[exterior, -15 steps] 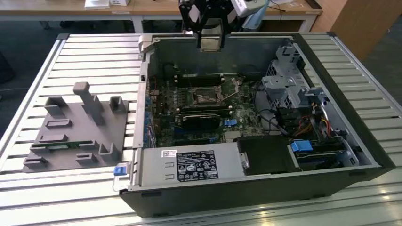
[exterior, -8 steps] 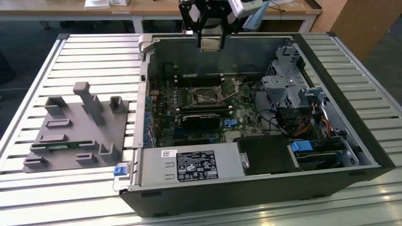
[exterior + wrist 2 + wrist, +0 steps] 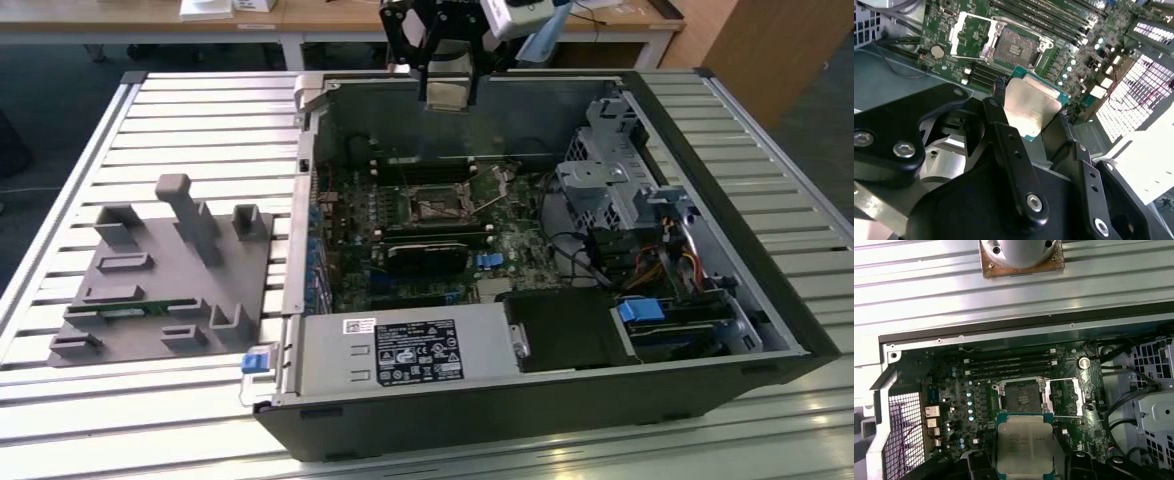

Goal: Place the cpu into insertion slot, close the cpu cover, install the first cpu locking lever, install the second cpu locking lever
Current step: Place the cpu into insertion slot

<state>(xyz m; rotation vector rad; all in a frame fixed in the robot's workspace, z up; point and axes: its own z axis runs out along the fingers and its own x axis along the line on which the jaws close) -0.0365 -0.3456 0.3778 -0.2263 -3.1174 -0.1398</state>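
The open computer case (image 3: 534,412) lies on its side on the slatted surface (image 3: 200,130), so its motherboard (image 3: 949,385) faces up toward the arm. In the exterior view the gripper (image 3: 446,98) hangs pointing down over the case's far wall. The cpu cover (image 3: 1079,397) stands folded open, leaving the insertion slot (image 3: 1021,399) bare. The gripper is clenched on opposite edges of the cpu (image 3: 1025,447), keeping it flat, well above the slot.
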